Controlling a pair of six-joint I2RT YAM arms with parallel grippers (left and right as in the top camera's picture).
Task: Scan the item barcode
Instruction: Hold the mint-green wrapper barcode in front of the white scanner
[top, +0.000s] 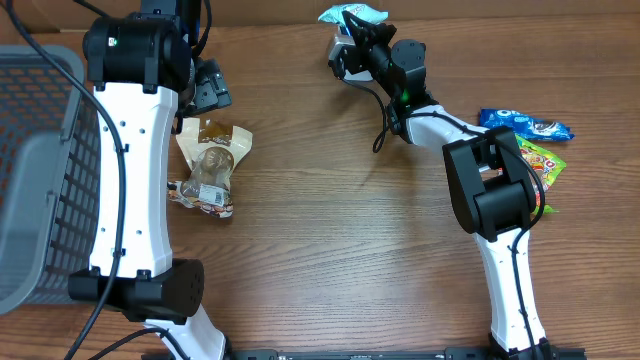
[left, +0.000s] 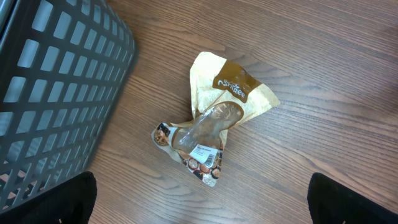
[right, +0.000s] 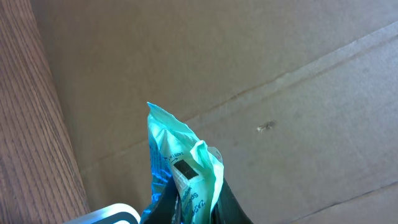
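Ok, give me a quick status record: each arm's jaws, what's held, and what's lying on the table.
right jaws: shut on the teal packet, held near the far table edge
left jaws: open wide, empty, above the brown snack bag
brown snack bag: lying on the table beside the grey basket, outside it
other items: blue packet and green packet on the table by the right arm

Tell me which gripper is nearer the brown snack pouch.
Left. The left gripper hangs open just beyond the brown snack pouch; the right gripper is far across the table, shut on a teal packet.
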